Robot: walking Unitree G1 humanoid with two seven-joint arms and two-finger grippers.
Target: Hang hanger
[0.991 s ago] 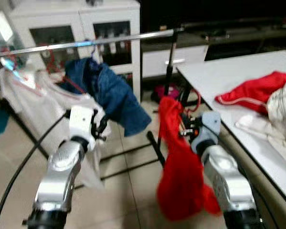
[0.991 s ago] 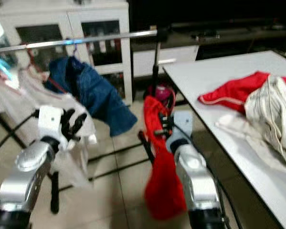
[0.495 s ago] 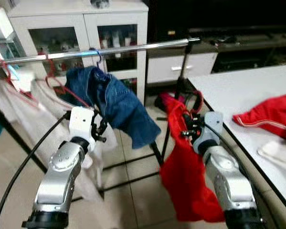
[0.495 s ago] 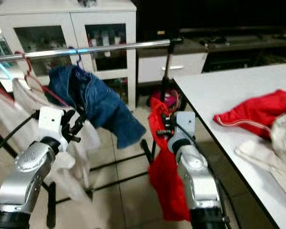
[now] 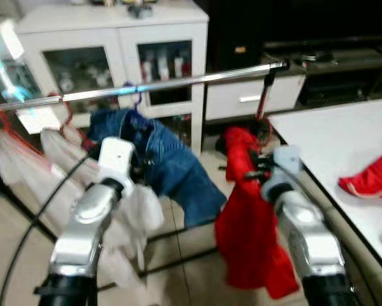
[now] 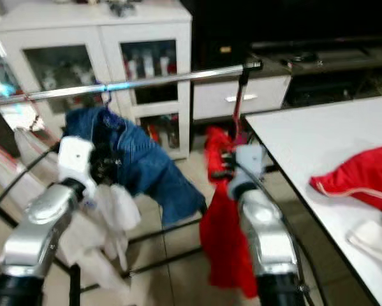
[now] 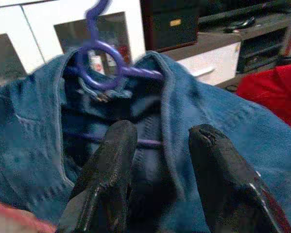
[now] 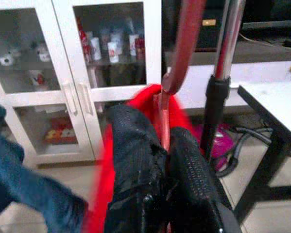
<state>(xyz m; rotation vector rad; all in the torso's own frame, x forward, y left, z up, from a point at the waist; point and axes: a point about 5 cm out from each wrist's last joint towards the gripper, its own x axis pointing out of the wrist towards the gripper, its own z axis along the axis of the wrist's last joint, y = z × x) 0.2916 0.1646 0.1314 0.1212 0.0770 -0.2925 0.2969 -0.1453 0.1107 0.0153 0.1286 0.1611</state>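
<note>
Fingers of the right gripper (image 8: 161,155) are clamped together on the stem of a red hanger (image 8: 181,46), whose hook curves up just beside the rack's upright post (image 8: 222,73). From that hanger a red garment (image 5: 251,236) hangs down along the right arm, well below the rail (image 5: 178,84) and close to its post end. Over the last second the arm has stayed at about the same height: the gripper and the top of the garment still sit below the rail, and the whole scene has slid rightward as the robot turned toward the rack. To my eye that puts the task in its approach stage, with the hook not yet over the bar and some rise left to go.

Off to the robot's left, the left gripper (image 7: 157,165) is held with its fingers spread apart and nothing between them, right in front of a blue denim jacket (image 7: 203,111) that already hangs from the rail on a purple hanger (image 7: 99,53). White clothes (image 5: 124,217) hang further along that end.

Beyond the rack stands a white cabinet (image 5: 178,32) with glass doors. At the robot's right, the desk (image 5: 331,140) carries another red garment (image 5: 372,178) at its far-right edge, cut off by the frame.

Both head views are blurred, so the hook's tip and how far it stands from the rail are hard to make out. The garment hides the hanger's shoulders.
</note>
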